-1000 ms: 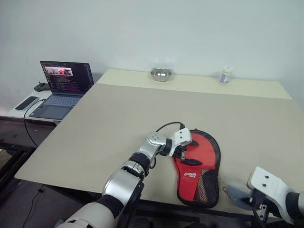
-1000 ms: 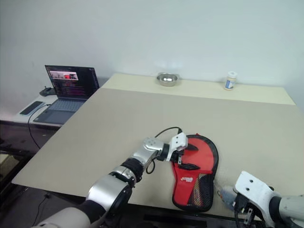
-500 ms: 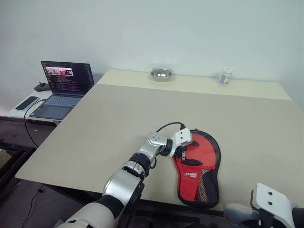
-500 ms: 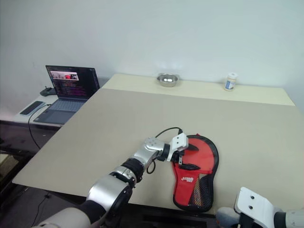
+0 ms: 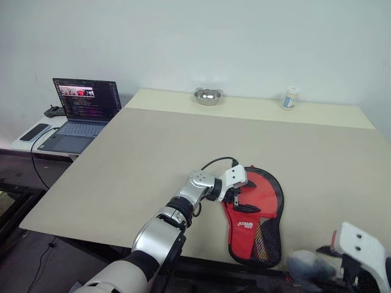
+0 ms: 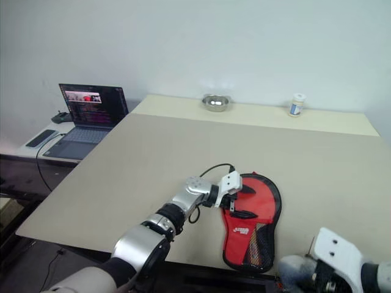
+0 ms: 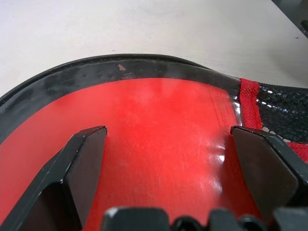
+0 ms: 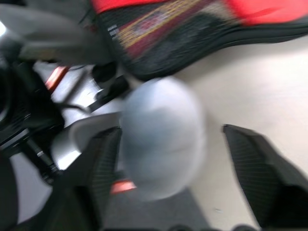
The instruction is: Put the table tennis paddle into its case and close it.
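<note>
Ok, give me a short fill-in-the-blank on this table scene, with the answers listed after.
1. The table tennis paddle lies inside its black ____.
2. The left claw rests over the paddle's red face with its fingers ____.
3. At the table's far edge, a small white bottle stands near a metal ____.
4. The open device on the side desk, its screen lit, is a ____.

Missing words: case; open; bowl; laptop

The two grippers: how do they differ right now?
The left gripper rests on the case with the red table tennis paddle showing inside it; the right gripper hangs at the table's near edge, off the case. Between the left one's fingers lies the red face; between the right one's, a blurred grey rounded thing I cannot identify. Both stand open.
</note>
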`<state>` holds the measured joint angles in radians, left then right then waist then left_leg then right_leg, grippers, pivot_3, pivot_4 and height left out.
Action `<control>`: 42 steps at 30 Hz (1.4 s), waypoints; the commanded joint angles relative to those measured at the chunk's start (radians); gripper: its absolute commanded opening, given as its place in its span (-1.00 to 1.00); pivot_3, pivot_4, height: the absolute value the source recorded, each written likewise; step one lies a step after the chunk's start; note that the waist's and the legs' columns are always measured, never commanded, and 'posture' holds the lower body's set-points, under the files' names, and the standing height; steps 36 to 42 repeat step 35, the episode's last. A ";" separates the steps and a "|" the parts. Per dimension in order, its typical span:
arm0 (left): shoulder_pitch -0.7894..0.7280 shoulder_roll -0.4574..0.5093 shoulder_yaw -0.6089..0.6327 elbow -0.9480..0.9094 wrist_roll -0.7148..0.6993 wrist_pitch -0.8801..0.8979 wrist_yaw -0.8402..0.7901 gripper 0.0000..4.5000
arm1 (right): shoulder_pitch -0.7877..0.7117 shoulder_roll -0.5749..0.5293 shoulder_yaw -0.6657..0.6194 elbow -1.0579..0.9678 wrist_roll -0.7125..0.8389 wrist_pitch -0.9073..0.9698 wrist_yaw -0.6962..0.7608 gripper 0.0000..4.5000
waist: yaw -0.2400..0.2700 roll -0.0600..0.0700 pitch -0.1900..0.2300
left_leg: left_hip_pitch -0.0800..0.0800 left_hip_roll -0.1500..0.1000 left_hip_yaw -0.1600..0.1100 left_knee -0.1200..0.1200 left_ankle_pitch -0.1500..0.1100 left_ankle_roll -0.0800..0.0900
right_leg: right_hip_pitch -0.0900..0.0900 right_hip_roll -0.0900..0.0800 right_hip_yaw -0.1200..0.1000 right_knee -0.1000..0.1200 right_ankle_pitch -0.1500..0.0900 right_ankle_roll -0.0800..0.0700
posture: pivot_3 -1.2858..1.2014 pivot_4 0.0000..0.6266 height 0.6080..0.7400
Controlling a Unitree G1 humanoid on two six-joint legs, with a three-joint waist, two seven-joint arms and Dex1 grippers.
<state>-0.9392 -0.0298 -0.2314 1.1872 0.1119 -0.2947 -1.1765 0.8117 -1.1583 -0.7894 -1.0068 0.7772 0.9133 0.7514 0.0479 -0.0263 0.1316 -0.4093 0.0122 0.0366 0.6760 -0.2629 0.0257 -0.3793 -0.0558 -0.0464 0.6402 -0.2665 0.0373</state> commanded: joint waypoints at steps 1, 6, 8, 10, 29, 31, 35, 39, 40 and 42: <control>0.041 -0.015 -0.056 0.059 0.063 0.022 -0.010 1.00 | -0.059 0.014 -0.089 0.036 0.029 0.073 0.054 0.98 | 0.000 0.000 0.000 | 0.000 0.000 -0.001 0.000 0.000 0.000 | 0.000 0.000 -0.001 0.000 0.000 0.000 | 0.03 -0.52 1.00; 0.011 -0.035 -0.024 0.014 0.021 0.007 -0.014 1.00 | -0.275 -0.012 -0.017 0.141 0.051 0.086 0.033 0.98 | 0.000 0.001 0.003 | 0.000 0.000 -0.001 0.000 0.000 0.000 | -0.001 -0.001 -0.001 -0.001 0.000 0.000 | 0.03 -0.52 1.00; -0.004 -0.028 -0.009 -0.042 -0.003 -0.002 -0.028 1.00 | -0.389 0.002 0.071 0.200 0.033 0.054 0.000 0.98 | 0.000 0.001 0.005 | 0.000 -0.001 -0.002 0.000 0.000 0.000 | -0.001 -0.001 -0.001 -0.001 0.000 -0.001 | 0.03 -0.52 1.00; -0.004 -0.008 0.017 -0.139 -0.052 0.026 -0.067 1.00 | -0.495 0.023 0.170 0.267 -0.007 -0.002 -0.017 0.98 | -0.002 0.001 0.012 | -0.003 -0.001 -0.002 0.000 0.000 0.000 | -0.002 -0.001 -0.002 -0.001 0.000 -0.001 | 0.03 -0.52 1.00; 0.466 0.417 0.118 -1.188 -0.310 0.676 0.033 1.00 | -0.919 0.306 0.540 0.867 -0.298 -0.413 0.049 0.98 | -0.021 0.013 0.038 | -0.010 -0.002 -0.001 0.001 0.001 0.000 | -0.009 0.000 0.000 0.006 0.003 -0.006 | 0.03 -0.52 1.00; 0.484 0.433 0.110 -1.201 -0.319 0.680 0.030 1.00 | -0.909 0.309 0.540 0.844 -0.298 -0.401 0.041 0.98 | -0.024 0.013 0.038 | -0.009 -0.002 0.000 0.002 0.001 0.000 | -0.009 0.000 0.002 0.007 0.003 -0.006 | 0.03 -0.52 1.00; 0.494 0.430 0.108 -1.206 -0.326 0.693 0.077 1.00 | -0.897 0.304 0.520 0.824 -0.281 -0.343 0.019 0.98 | -0.025 0.014 0.038 | -0.008 -0.001 0.001 0.001 0.001 0.000 | -0.010 0.000 0.003 0.007 0.003 -0.006 | 0.03 -0.52 1.00; 0.494 0.430 0.108 -1.206 -0.326 0.693 0.077 1.00 | -0.897 0.304 0.520 0.824 -0.281 -0.343 0.019 0.98 | -0.025 0.014 0.038 | -0.008 -0.001 0.001 0.001 0.001 0.000 | -0.010 0.000 0.003 0.007 0.003 -0.006 | 0.03 -0.52 1.00; 0.494 0.430 0.108 -1.206 -0.326 0.693 0.077 1.00 | -0.897 0.304 0.520 0.824 -0.281 -0.343 0.019 0.98 | -0.025 0.014 0.038 | -0.008 -0.001 0.001 0.001 0.001 0.000 | -0.010 0.000 0.003 0.007 0.003 -0.006 | 0.03 -0.52 1.00; 0.494 0.430 0.108 -1.206 -0.326 0.693 0.077 1.00 | -0.897 0.304 0.520 0.824 -0.281 -0.343 0.019 0.98 | -0.025 0.014 0.038 | -0.008 -0.001 0.001 0.001 0.001 0.000 | -0.010 0.000 0.003 0.007 0.003 -0.006 | 0.03 -0.52 1.00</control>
